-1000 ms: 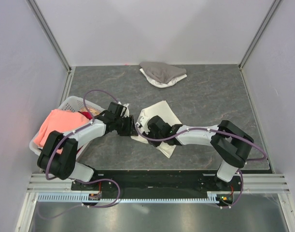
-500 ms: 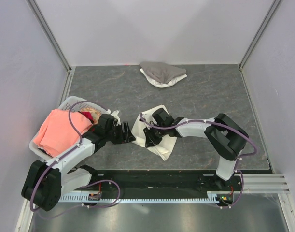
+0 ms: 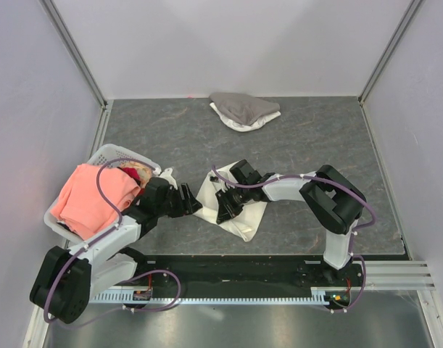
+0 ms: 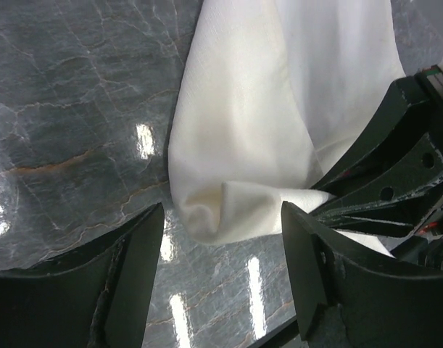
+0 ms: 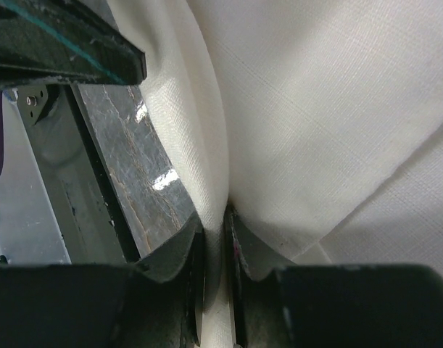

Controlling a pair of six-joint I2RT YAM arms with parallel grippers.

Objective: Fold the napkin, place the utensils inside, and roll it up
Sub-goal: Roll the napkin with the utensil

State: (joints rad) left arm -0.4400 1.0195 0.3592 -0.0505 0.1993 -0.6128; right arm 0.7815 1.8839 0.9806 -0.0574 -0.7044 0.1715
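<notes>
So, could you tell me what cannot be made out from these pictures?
The utensils: in no view; in the top view the salmon-pink cloth covers much of the basket.
Middle of the napkin: top view, hidden under the right gripper, shut on a fold.
Outline of the napkin: cut off by frame edges in both wrist views.
Whether the open left gripper touches the napkin: unclear in the left wrist view.

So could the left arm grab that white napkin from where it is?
Probably yes. The left gripper is open with a bunched corner of the napkin right ahead of it, nothing between; the right gripper, pinching the cloth close by, might crowd it.
</notes>
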